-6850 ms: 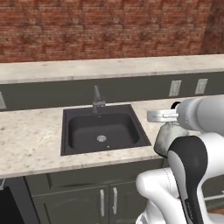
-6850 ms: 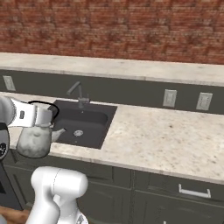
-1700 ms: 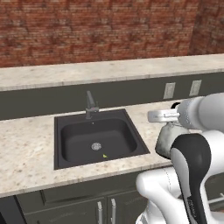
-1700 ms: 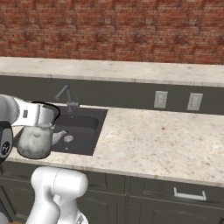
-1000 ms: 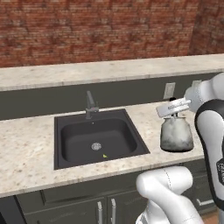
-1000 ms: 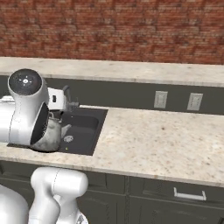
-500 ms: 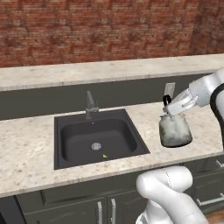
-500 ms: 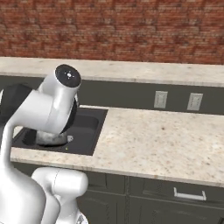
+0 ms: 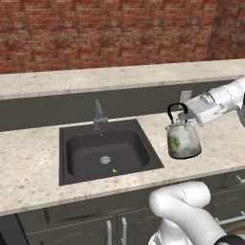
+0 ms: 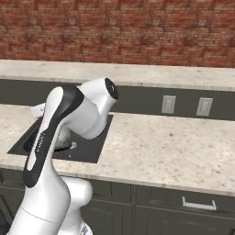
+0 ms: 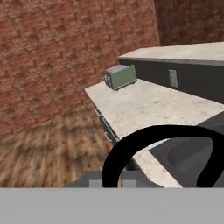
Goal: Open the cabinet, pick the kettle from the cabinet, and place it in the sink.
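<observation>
The kettle (image 9: 183,140), pale silvery-green with a black arched handle (image 9: 175,108), hangs just above the counter, right of the sink (image 9: 104,152). My gripper (image 9: 183,115) reaches in from the right and is shut on the kettle's handle. In the hand view the handle (image 11: 153,135) arcs across the bottom, with the black sink basin (image 11: 192,153) beyond it at the right. The short grey faucet (image 9: 99,115) stands at the basin's back edge. In the right base view my arm covers most of the sink (image 10: 89,148) and hides the kettle. Dark cabinets are in view below the counter.
Speckled beige counter (image 9: 28,162) runs on both sides of the sink, under a brick wall. Wall outlets (image 10: 168,104) sit on the dark backsplash. A green toaster (image 11: 120,76) stands on a far counter, with wood floor (image 11: 48,148) beside it.
The arm has swung out and stretched, carrying the kettle a little left toward the sink. In the right base view its elbow now stands across the basin.
</observation>
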Tool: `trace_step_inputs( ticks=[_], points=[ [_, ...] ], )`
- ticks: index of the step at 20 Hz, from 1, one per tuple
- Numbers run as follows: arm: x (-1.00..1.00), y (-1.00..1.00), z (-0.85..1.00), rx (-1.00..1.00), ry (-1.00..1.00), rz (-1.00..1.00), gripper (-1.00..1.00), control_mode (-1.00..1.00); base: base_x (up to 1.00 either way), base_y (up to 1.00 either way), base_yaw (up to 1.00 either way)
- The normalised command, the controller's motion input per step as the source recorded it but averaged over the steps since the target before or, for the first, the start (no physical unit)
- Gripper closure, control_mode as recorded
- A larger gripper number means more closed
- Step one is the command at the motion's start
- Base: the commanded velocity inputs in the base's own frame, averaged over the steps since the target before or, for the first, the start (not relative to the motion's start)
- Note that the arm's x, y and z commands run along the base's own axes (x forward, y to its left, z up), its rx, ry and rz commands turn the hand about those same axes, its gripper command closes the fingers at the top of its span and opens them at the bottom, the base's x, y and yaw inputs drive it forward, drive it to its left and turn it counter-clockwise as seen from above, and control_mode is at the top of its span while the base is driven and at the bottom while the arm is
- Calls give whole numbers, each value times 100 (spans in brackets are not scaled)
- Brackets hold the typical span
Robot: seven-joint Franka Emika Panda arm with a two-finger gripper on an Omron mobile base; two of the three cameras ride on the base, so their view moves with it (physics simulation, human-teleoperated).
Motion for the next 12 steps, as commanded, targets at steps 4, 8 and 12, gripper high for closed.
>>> trace_step_inputs(
  ticks=[4,8,12],
  points=[
    [10,0,-14,33,0,28,100,-100,0,0,0],
    [6,-1,-10,26,-4,32,100,-100,0,0,0],
    [9,0,-10,22,0,32,100,-100,0,0,0]
  ],
)
